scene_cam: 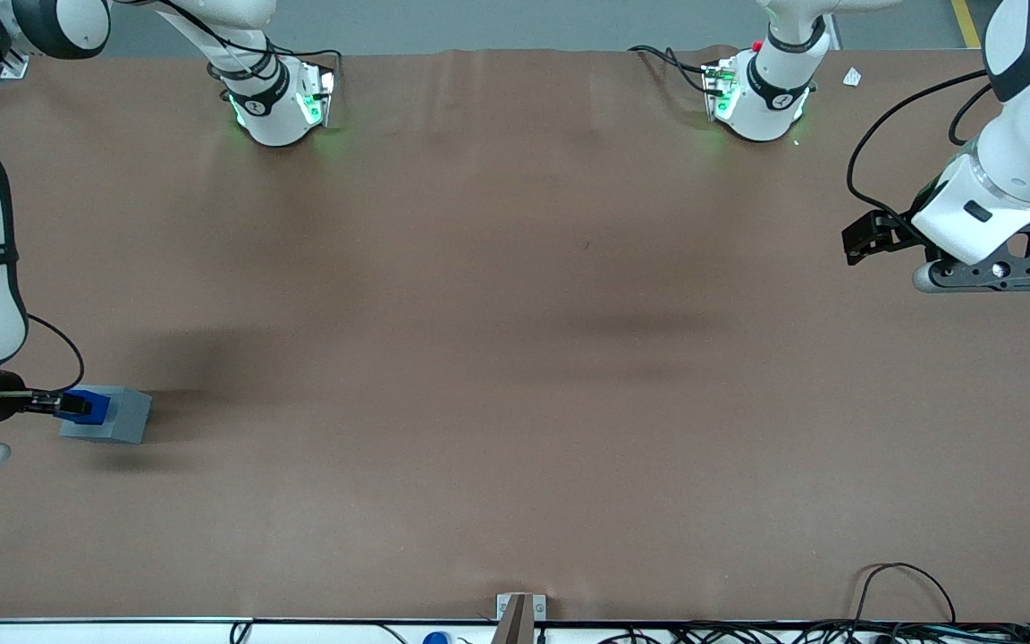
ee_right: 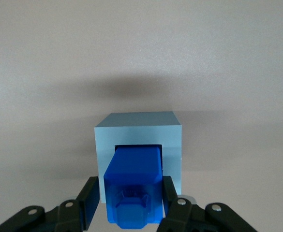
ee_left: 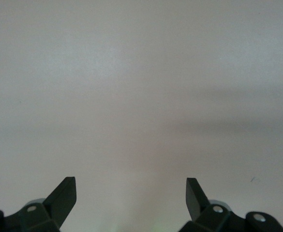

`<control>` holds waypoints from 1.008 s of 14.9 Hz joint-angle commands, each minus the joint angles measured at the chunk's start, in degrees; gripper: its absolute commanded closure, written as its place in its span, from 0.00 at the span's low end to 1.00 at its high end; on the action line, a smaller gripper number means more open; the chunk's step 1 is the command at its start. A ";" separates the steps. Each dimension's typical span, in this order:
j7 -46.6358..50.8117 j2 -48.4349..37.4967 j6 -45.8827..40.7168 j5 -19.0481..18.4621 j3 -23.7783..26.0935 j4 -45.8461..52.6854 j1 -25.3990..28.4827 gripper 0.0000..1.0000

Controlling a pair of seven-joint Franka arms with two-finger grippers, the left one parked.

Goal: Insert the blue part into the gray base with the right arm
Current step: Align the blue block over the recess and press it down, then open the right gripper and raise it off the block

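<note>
Brown table (scene_cam: 515, 358), working arm's end: pincer (ee_right: 131, 198) pinching blue part (ee_right: 133, 181) over base (ee_right: 139, 133) socket; advise square, straight, gentle seating.

The gripper (scene_cam: 77, 407) holds the blue part (scene_cam: 91, 407) over the gray base (scene_cam: 117, 419).

You have the blue part (scene_cam: 90, 405) clamped between the right arm's gripper (scene_cam: 63, 405) fingers at the lower left of the front view, its lower end entering the square socket of the light gray base (scene_cam: 114, 416), which sits flat on the brown table.
</note>
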 commanded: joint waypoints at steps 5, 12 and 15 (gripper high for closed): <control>0.31 0.23 -0.42 -0.42 0.40 0.42 -0.19 0.33; 0.31 0.14 -0.42 -0.42 0.31 0.42 -0.10 0.00; 0.40 0.14 -0.51 -0.24 0.40 0.42 -0.01 0.00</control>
